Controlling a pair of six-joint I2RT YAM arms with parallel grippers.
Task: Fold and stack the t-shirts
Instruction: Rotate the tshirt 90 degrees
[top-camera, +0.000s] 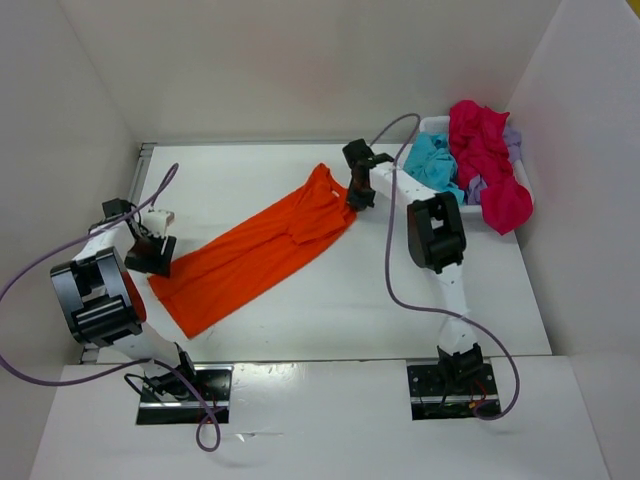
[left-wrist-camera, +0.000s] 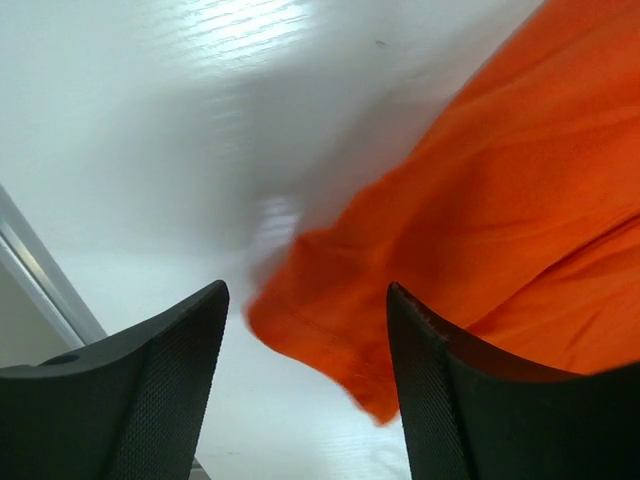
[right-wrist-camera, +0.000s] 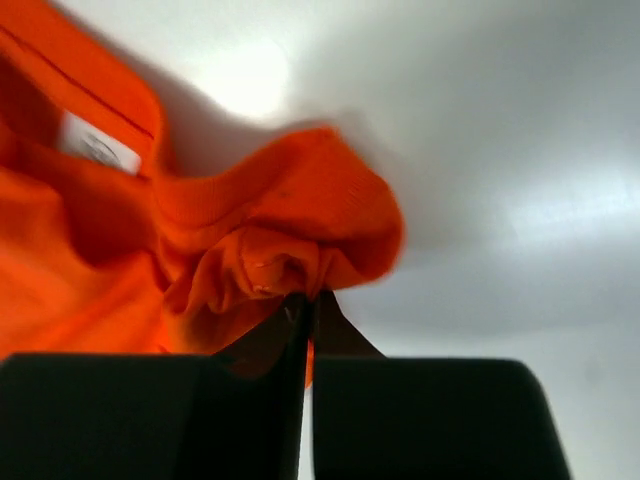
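Note:
An orange t-shirt (top-camera: 260, 250) lies stretched diagonally across the table, collar end at the upper right, hem at the lower left. My right gripper (top-camera: 357, 196) is shut on bunched orange cloth (right-wrist-camera: 290, 250) at the shirt's upper right end, by the collar and its white label (right-wrist-camera: 95, 148). My left gripper (top-camera: 152, 255) stands open at the shirt's lower left end, with a corner of the hem (left-wrist-camera: 330, 340) between its spread fingers and not pinched. The turquoise (top-camera: 432, 160), magenta-red (top-camera: 490, 165) and pale lavender (top-camera: 512, 140) t-shirts are piled in the basket.
The white mesh basket (top-camera: 432, 125) stands at the table's far right corner, behind my right arm. White walls enclose the table on the left, back and right. A metal rail (top-camera: 145, 160) runs along the table's left edge.

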